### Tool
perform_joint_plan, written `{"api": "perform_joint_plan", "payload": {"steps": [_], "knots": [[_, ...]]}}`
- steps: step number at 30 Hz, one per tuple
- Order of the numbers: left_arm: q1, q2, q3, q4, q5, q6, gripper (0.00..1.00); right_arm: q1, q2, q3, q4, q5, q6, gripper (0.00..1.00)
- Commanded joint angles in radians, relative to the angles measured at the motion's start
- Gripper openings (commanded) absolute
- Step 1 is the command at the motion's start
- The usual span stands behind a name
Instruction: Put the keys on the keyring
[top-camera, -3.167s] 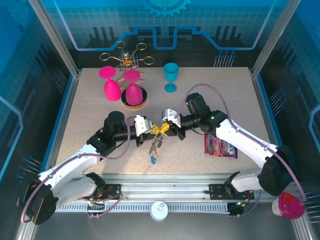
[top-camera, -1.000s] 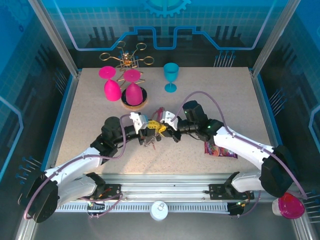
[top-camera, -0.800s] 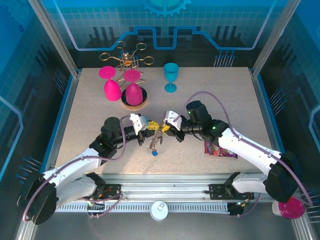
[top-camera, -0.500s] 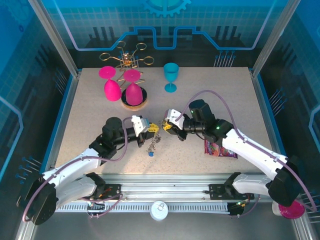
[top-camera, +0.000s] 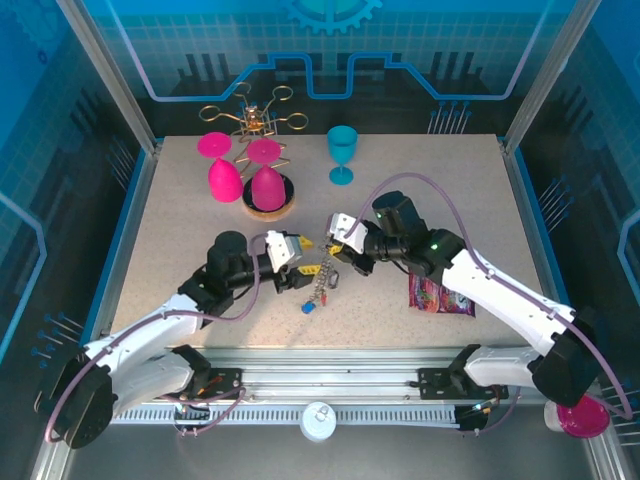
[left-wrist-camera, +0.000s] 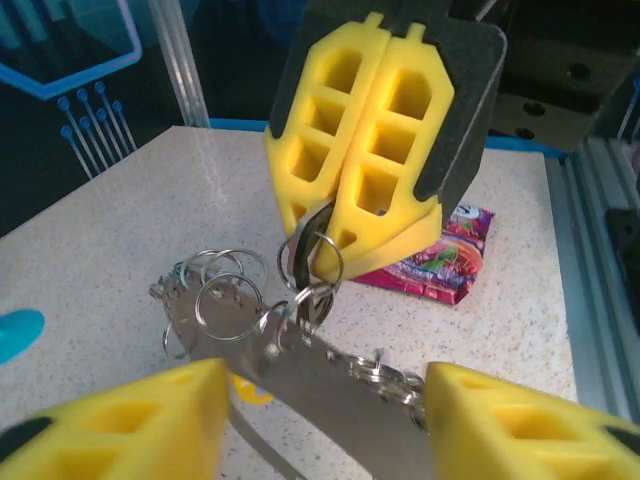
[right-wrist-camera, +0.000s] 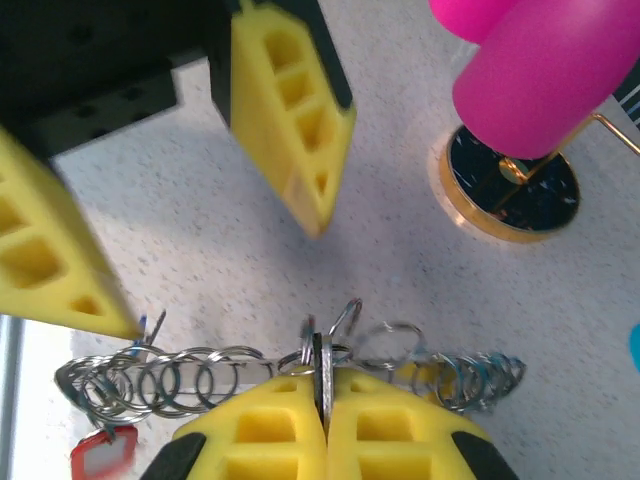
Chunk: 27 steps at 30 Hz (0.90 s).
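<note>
while the right gripper (right-wrist-camera: 322, 392) stays out of it, clenched on one small ring of the keyring (right-wrist-camera: 190, 382), the left gripper (left-wrist-camera: 325, 372) stands released, its fingers (right-wrist-camera: 290, 120) apart beside the rings and grasping nothing. seen from above, the keyring runs from the right gripper toward 7 o'clock, with a blue key (top-camera: 308, 307) at its 6 o'clock end (a red tag (right-wrist-camera: 95, 455) shows too). the step looks like a regrasp; next, i think, the left fingers must close on one ring.

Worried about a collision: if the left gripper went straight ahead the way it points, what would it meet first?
Probably the bunch of silvery metal rings hanging from the shut right gripper, then its yellow jaws; depth is unclear.
</note>
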Motion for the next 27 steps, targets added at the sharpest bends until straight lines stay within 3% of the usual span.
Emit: {"api": "perform_joint_plan", "payload": {"steps": [1,3,5,10,13,17,20,27], "knots": [[0.009,-0.086,-0.107,0.143,-0.135,-0.125,0.83,0.020,0.037,0.077,-0.090,0.078,-0.076,0.00],[0.009,-0.144,-0.158,0.188,-0.265,-0.180,0.94,0.031,0.071,0.102,-0.105,0.107,-0.091,0.00],[0.009,-0.194,-0.189,0.195,-0.447,-0.241,0.98,0.043,0.108,0.129,-0.092,0.110,-0.088,0.00],[0.010,-0.326,-0.191,0.069,-0.880,-0.333,0.99,0.105,0.252,0.215,0.024,0.087,-0.048,0.00],[0.022,-0.387,-0.171,0.006,-1.071,-0.381,0.99,0.133,0.351,0.272,0.135,0.092,0.006,0.00],[0.041,-0.391,-0.131,-0.050,-1.146,-0.409,0.99,0.140,0.454,0.299,0.252,0.079,0.103,0.00],[0.048,-0.366,-0.117,-0.063,-1.156,-0.411,0.99,0.144,0.486,0.218,0.294,0.086,0.109,0.00],[0.068,-0.268,-0.105,-0.060,-1.141,-0.394,0.99,0.110,0.455,0.001,0.277,0.211,-0.024,0.00]]}}
